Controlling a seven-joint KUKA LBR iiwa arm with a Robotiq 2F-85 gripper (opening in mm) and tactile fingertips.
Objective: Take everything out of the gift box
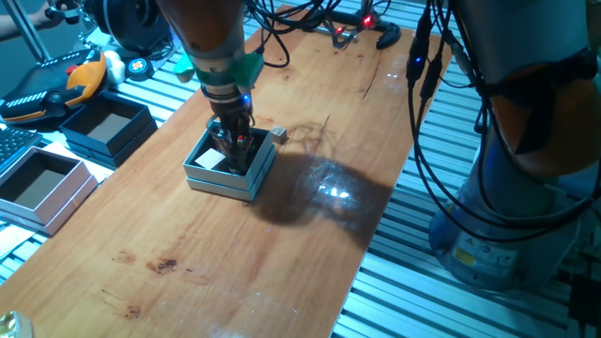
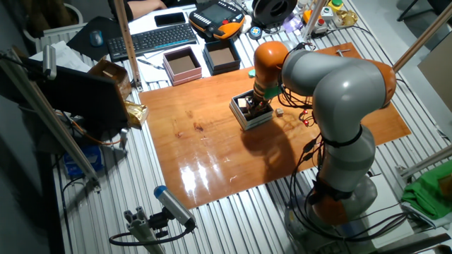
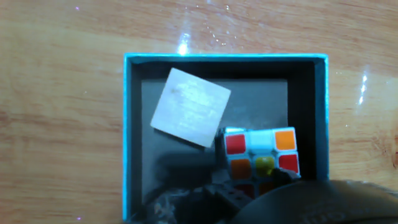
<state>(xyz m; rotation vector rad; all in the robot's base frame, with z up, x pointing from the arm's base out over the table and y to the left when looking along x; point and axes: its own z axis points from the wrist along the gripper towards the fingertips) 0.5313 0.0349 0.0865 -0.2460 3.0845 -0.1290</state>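
Observation:
The gift box (image 1: 214, 178) has pale grey-blue sides and a dark inside and sits on the wooden table; it also shows in the other fixed view (image 2: 244, 120) and the hand view (image 3: 127, 137). In it lie a plain pale grey cube (image 3: 191, 107) and a multicoloured puzzle cube (image 3: 261, 152). My gripper (image 1: 235, 148) reaches down into the box over the puzzle cube, fingers apart. Dark fingers (image 3: 298, 202) hide the cube's near side. A tiny pale grey block (image 1: 278, 134) lies on the table just outside the box.
A dark navy box (image 1: 108, 127) and a larger white box with a brown inside (image 1: 42, 183) stand off the table's left edge. Cables and small parts (image 1: 347, 28) lie at the far end. A keyboard (image 2: 159, 39) sits beyond the boxes.

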